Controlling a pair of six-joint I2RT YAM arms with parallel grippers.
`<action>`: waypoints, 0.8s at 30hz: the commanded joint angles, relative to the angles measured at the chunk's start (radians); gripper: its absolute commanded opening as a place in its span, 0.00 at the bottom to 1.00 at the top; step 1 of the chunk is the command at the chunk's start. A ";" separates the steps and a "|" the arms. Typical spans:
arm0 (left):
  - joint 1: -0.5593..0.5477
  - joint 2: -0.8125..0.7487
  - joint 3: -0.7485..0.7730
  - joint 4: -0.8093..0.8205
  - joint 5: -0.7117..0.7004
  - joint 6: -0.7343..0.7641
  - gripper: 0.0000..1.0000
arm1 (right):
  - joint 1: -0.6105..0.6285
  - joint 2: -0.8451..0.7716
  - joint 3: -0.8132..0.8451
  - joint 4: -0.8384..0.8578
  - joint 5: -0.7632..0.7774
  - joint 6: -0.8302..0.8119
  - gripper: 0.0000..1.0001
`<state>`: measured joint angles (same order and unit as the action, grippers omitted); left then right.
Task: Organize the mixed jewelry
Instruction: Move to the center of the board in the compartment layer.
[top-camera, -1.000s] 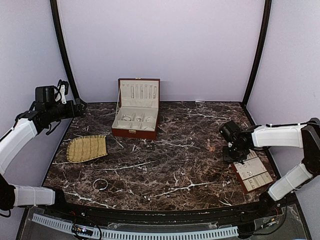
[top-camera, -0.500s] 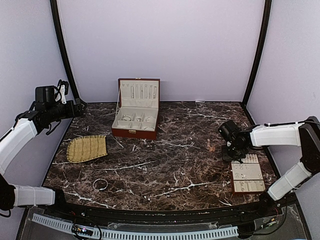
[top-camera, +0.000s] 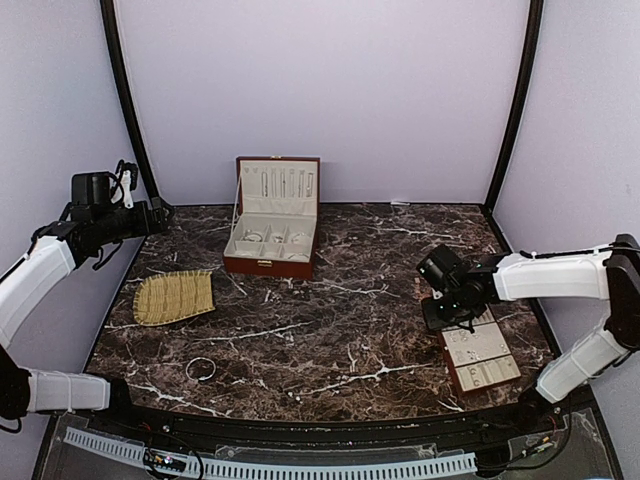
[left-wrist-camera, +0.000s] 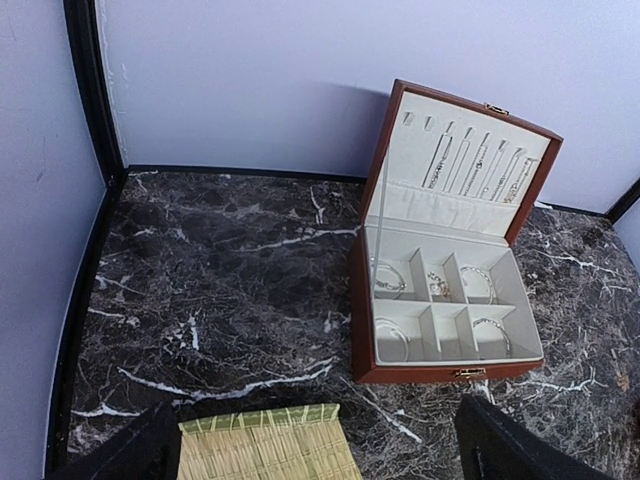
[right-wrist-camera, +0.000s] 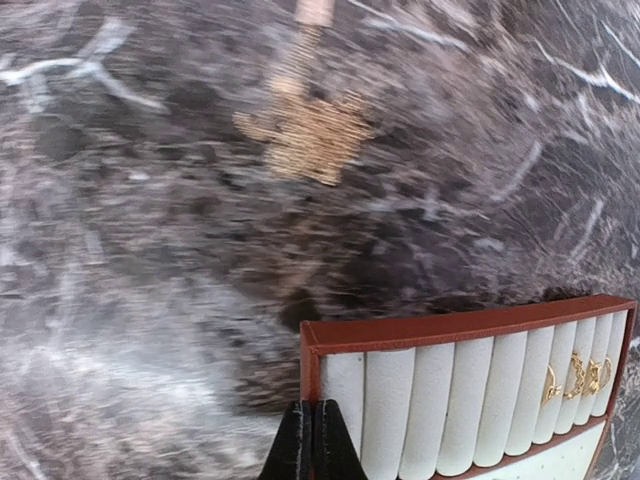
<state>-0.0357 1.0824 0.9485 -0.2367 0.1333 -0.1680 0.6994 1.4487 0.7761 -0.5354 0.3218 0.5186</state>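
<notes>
One thin silvery bangle (top-camera: 201, 368) of the mixed jewelry lies loose on the marble near the front left. More silvery pieces (left-wrist-camera: 437, 285) sit in the compartments of the open red-brown box (top-camera: 272, 228). My right gripper (top-camera: 444, 330) (right-wrist-camera: 312, 440) is shut on the brown rim of the cream slotted tray (top-camera: 478, 360) (right-wrist-camera: 450, 400) at its left corner. Small gold pieces (right-wrist-camera: 575, 375) are stuck in the tray's slots. My left gripper (top-camera: 155, 213) (left-wrist-camera: 320, 462) hangs open, high at the back left, holding nothing.
A woven straw-coloured mat (top-camera: 173, 296) (left-wrist-camera: 265, 445) lies left of centre, in front of the box. The box lid (left-wrist-camera: 465, 150) stands upright with chains on it. Black frame posts and lilac walls close the table's back and sides.
My right gripper closed on the tray's rim and moved left and slightly nearer, dragging and turning the tray with it. The left arm stayed still.
</notes>
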 joint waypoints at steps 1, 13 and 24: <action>-0.001 0.004 -0.011 -0.008 -0.004 0.001 0.98 | 0.090 -0.016 0.085 -0.006 0.012 0.064 0.00; -0.001 0.008 -0.010 -0.009 0.020 -0.004 0.98 | 0.309 0.193 0.276 0.069 0.005 0.069 0.00; -0.001 0.006 -0.019 -0.002 0.030 -0.005 0.98 | 0.348 0.448 0.527 0.125 -0.078 -0.033 0.00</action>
<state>-0.0357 1.0966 0.9482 -0.2367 0.1478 -0.1688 1.0351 1.8397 1.2232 -0.4732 0.2733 0.5270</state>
